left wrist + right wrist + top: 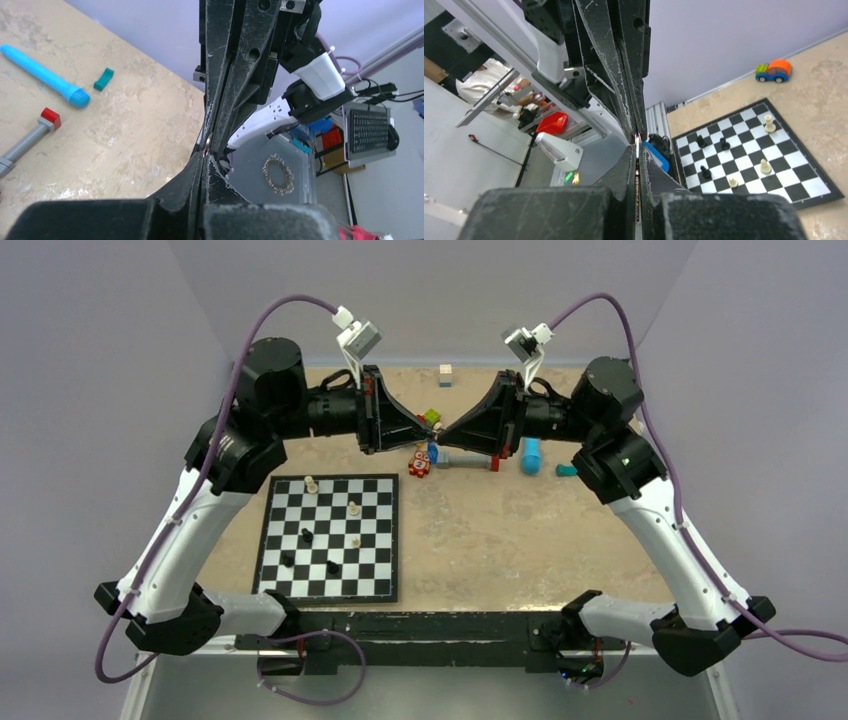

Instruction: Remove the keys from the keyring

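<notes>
Meeting tip to tip, upper centre: left gripper (pixel 434 435), right gripper (pixel 447 428), both clamping together, metal glint (pixel 207 144) showing between. Probably mid-separation; needing steady opposite pull next.

Sandy table (pixel 500 540) is carrying loose items.
Chessboard (pixel 330 537) is lying near left; blue cylinder (pixel 530 455), grey bar (pixel 465 460), teal piece (pixel 566 470), toy car (pixel 774 71) and white block (pixel 445 374) are resting farther back.

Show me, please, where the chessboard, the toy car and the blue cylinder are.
Chessboard (pixel 375 575): top view, a bare square.
Toy car (pixel 774 71): right wrist view, its body.
Blue cylinder (pixel 45 75): left wrist view, mid-shaft.
</notes>
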